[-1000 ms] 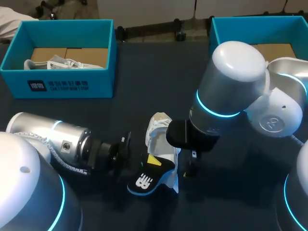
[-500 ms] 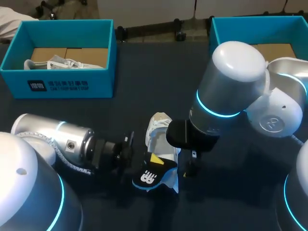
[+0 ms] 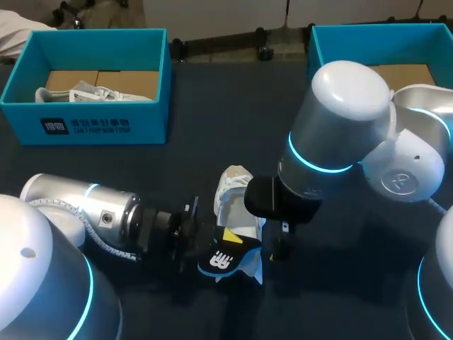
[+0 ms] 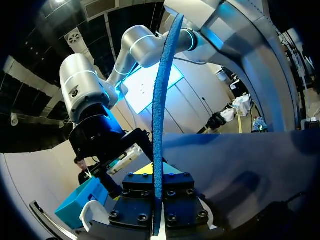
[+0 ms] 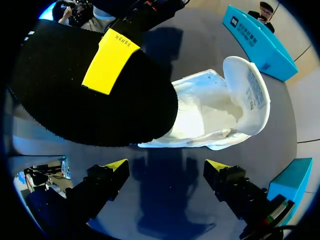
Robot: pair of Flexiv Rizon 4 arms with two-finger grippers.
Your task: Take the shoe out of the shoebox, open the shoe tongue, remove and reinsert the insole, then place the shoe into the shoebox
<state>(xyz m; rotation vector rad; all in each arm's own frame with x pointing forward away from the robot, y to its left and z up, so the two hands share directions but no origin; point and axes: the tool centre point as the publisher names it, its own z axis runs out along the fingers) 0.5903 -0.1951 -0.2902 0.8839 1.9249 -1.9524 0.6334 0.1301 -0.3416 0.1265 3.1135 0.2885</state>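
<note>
A white shoe [image 3: 236, 193] lies on the dark table, its opening seen in the right wrist view [image 5: 215, 107]. My left gripper [image 3: 191, 228] is shut on the insole [image 3: 225, 256], which is black on top and blue underneath. In the left wrist view the insole [image 4: 161, 115] stands edge-on, clamped between the fingers of the left gripper [image 4: 158, 192]. The insole's front end overlaps the shoe's near end. My right gripper [image 5: 167, 167] is open just beside the shoe, nothing between its yellow tips; its wrist hides it in the head view.
A blue shoebox [image 3: 152, 78] at the back left holds another white shoe [image 3: 95, 93]. A second blue shoebox [image 3: 333, 35] stands at the back right, partly behind my right arm [image 3: 340, 127]. Bare table lies between the boxes.
My left gripper has carried the insole slightly to the right, still over the shoe's near end. The right arm and the shoe have kept still.
</note>
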